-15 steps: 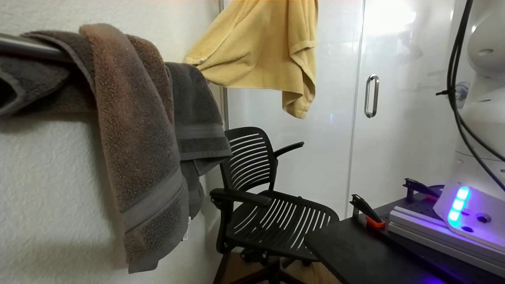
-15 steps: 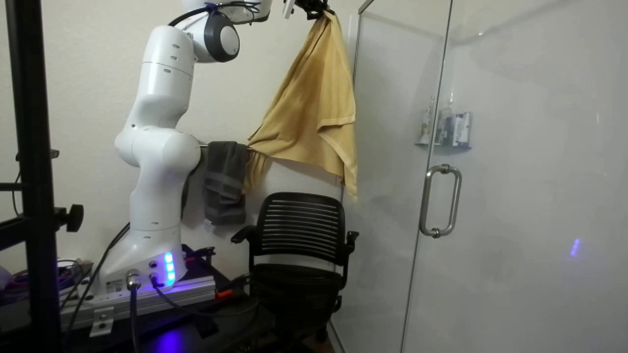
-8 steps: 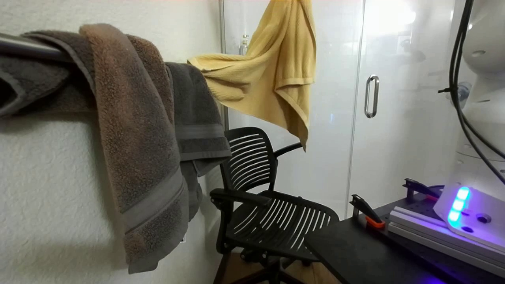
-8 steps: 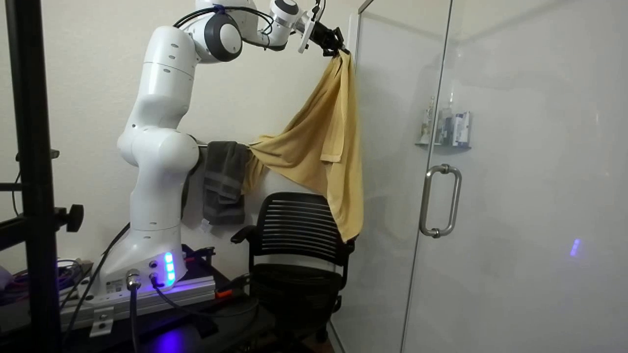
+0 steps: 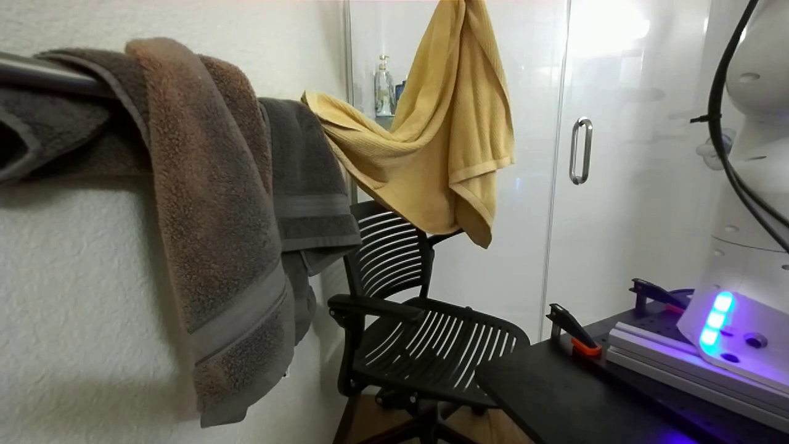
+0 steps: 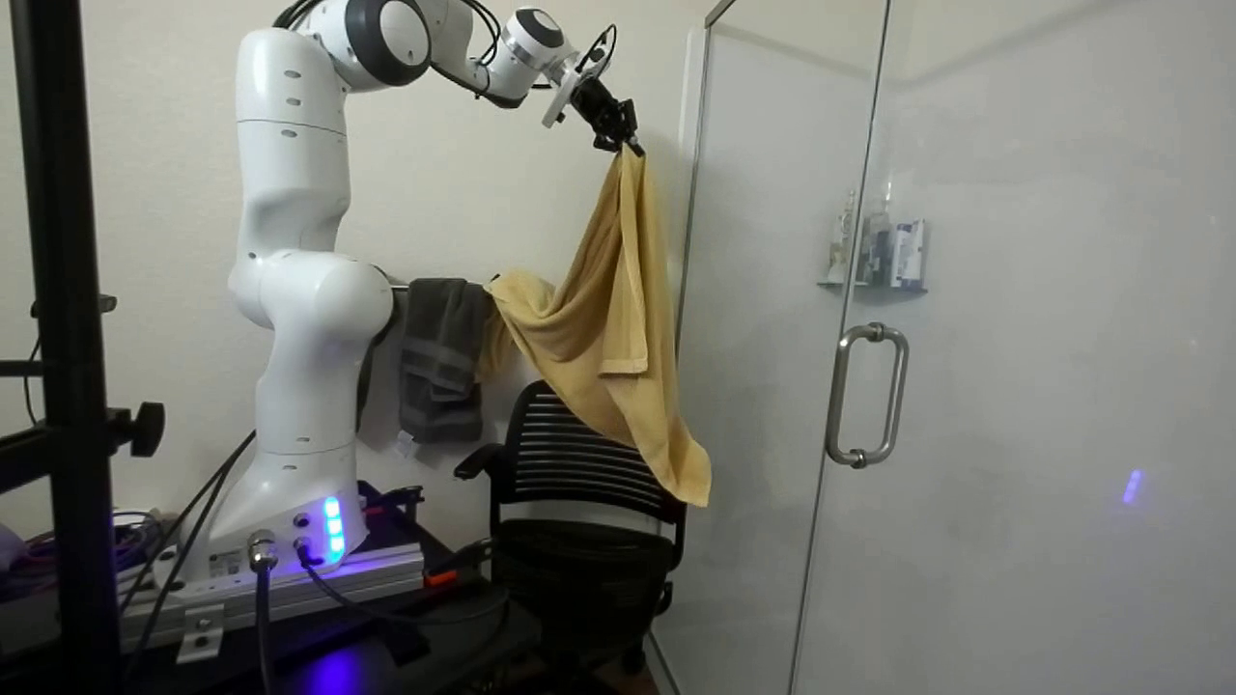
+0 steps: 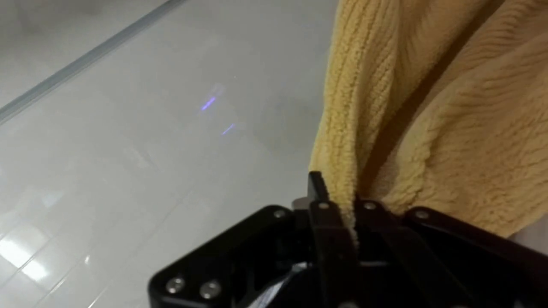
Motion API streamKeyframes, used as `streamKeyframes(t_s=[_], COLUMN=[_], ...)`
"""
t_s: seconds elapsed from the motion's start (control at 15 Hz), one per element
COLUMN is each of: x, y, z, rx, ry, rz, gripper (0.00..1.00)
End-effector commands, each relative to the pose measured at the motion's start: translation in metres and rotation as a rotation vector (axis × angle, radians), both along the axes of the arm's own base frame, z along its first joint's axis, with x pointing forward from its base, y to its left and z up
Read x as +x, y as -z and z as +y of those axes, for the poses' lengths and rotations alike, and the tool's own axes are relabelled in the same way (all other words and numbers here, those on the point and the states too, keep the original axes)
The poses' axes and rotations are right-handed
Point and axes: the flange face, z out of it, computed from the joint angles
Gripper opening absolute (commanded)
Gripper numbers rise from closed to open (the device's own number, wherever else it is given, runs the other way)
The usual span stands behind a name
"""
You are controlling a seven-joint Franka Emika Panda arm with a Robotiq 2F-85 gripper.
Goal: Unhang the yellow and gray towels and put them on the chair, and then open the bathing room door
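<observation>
Pale textured wall [image 5: 92,277], brown wood-toned floor [image 5: 375,416], flat black tabletop [image 5: 555,388].

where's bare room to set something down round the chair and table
Bare: the black chair's seat, bordered by backrest and black table; also that table's corner between seat, clamp and metal rail. Crowded: the wall bar under brown towel and gray towel; around the robot base with its cables; before the backrest, where the yellow towel hangs.

In an exterior view, the top edge cut off the yellow towel [image 5: 445,142], and the brown towel [image 5: 216,209] covered part of the gray towel [image 5: 305,163]. In an exterior view, the yellow towel hid the upper right of the chair [image 6: 582,545]; bottles [image 6: 878,249] right of centre were too small to read. The wrist view's bottom edge cut off the gripper [image 7: 341,201].
</observation>
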Motion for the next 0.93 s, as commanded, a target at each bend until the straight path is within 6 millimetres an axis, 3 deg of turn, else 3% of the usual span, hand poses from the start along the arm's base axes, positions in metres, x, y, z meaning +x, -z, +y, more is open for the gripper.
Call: streamKeyframes(t_s=[0.0, 0.2, 0.47, 0.53, 0.87], x=[-0.009, 0.014, 0.068, 0.021, 0.008], y=[0.075, 0.149, 0.217, 0.22, 0.267], z=[0.009, -0.002, -0.003, -0.003, 0.009], rx=[0.117, 0.188, 0.241, 0.233, 0.306], ry=[-0.01, 0.011, -0.037, -0.069, -0.156], rz=[0.1, 0.084, -0.067, -0.098, -0.212], gripper=[0.02, 0.02, 0.02, 0.02, 0.02])
